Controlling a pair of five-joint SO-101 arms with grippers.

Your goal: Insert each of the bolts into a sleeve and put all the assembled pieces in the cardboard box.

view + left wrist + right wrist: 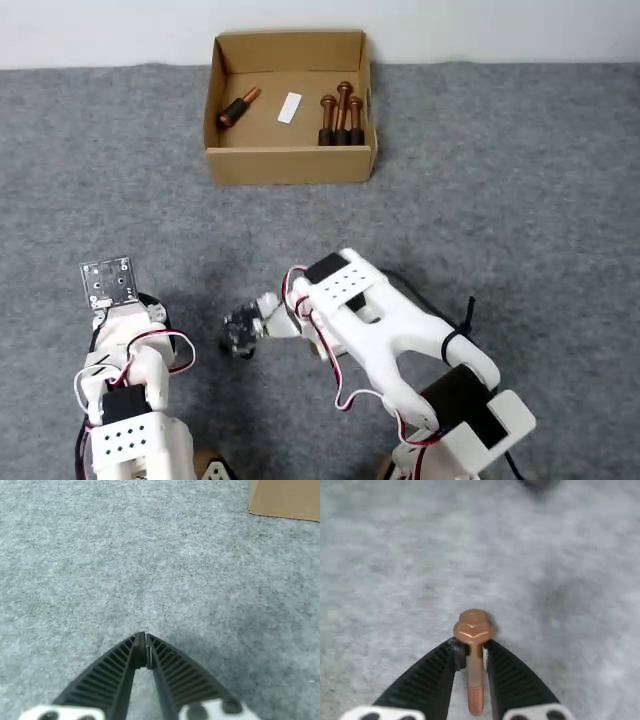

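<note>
The table (520, 220) is covered with a grey, felt-like carpet, speckled and slightly fuzzy. A cardboard box (290, 165) sits flat on it near the far side, its open top facing up, a little left of the middle in the high view. The left arm (125, 430) and right arm (400, 345) stand at the near edge, well apart from the box.

Copper bolt (473, 630), ribbed black fingers (430, 680), grey carpet (395, 555).

Overhead view; two close wrist views
</note>
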